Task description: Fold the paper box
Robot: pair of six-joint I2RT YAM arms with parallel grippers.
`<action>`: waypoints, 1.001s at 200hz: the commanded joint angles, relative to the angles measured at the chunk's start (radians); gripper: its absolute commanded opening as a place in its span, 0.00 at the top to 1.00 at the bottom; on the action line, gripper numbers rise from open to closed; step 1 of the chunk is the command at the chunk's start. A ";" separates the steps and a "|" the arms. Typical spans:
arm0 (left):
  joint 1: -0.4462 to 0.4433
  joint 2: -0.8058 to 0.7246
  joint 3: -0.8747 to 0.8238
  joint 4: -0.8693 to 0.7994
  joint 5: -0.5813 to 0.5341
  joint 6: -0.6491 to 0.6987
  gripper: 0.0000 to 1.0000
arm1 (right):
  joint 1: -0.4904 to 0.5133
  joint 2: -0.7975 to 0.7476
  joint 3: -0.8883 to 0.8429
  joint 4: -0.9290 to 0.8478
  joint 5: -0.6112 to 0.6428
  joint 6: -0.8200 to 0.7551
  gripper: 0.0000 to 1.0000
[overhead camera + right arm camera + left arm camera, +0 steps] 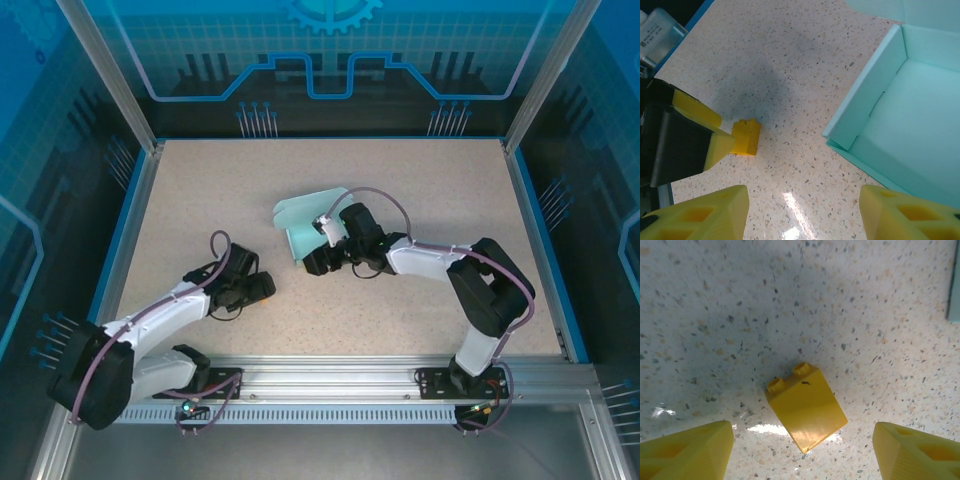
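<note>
near edge first: left gripper [262, 289] sits low over the speckled beige tabletop [200, 200], jaws spread wide, nothing in them. a small yellow plastic brick w/ two studs [805, 412] lies tilted on the surface btwn its yellow fingers [695, 450]; in the right wrist view one fingertip is just beside it. further in, right gripper [802, 195] is released too, fingers apart & empty. just beyond it, mid-table, is the pale light-blue thin-card paper box [905, 125]: partly folded, walls standing, open side up, flap at the far side.
</note>
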 commanded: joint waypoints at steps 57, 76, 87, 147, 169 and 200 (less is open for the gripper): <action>-0.036 0.115 0.037 0.083 0.067 -0.029 0.34 | -0.032 -0.047 -0.037 0.005 -0.018 -0.015 0.39; -0.052 0.145 0.064 0.081 0.043 -0.003 0.35 | -0.034 -0.054 -0.041 0.003 -0.014 -0.017 0.39; -0.062 0.170 0.089 0.063 0.018 0.021 0.36 | -0.036 -0.056 -0.042 0.000 -0.012 -0.017 0.39; -0.131 0.323 0.213 -0.004 -0.102 0.133 0.47 | -0.048 -0.067 -0.061 -0.001 -0.004 -0.016 0.39; -0.155 0.382 0.249 -0.024 -0.131 0.160 0.51 | -0.056 -0.073 -0.066 -0.004 -0.004 -0.015 0.39; -0.172 0.427 0.269 -0.023 -0.151 0.178 0.55 | -0.065 -0.089 -0.077 -0.007 -0.001 -0.014 0.39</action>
